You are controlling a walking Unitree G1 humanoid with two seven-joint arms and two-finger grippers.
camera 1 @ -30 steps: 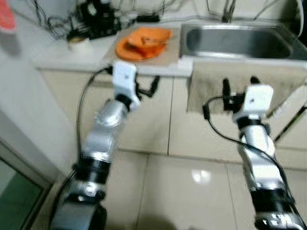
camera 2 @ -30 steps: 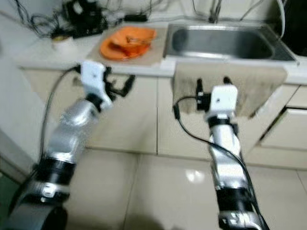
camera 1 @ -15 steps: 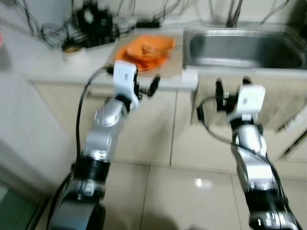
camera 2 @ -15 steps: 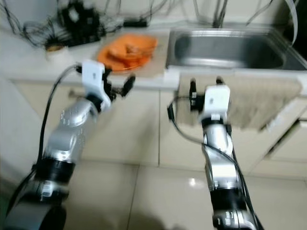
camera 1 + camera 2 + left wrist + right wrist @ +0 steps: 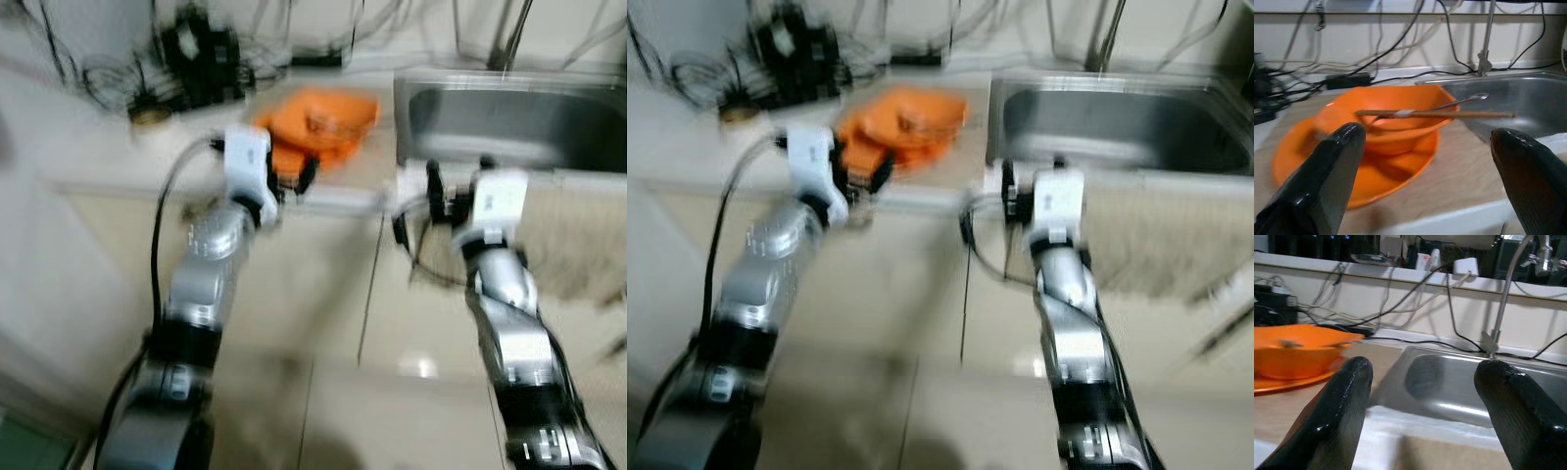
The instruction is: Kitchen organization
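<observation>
An orange bowl (image 5: 1393, 115) sits on an orange plate (image 5: 1352, 169) on the counter, left of a steel sink (image 5: 519, 122). A wooden chopstick (image 5: 1449, 114) and a metal spoon (image 5: 1469, 98) lie across the bowl. My left gripper (image 5: 294, 181) is raised at the counter's front edge just short of the plate, open, with both black fingers (image 5: 1322, 181) wide apart and nothing between them. My right gripper (image 5: 456, 181) is raised at the sink's front left corner, open and empty, its fingers (image 5: 1342, 406) spread.
A beige mat (image 5: 1469, 166) lies under the plate. Black cables and a black device (image 5: 196, 59) crowd the counter's back left. The tap (image 5: 1503, 303) stands behind the sink. A beige towel (image 5: 578, 245) hangs over the counter edge below the sink. Cabinet doors and tiled floor lie beneath.
The whole picture has shifted and blurred as I moved closer to the counter. Both grippers have moved forward at the same height to the counter edge, still open.
</observation>
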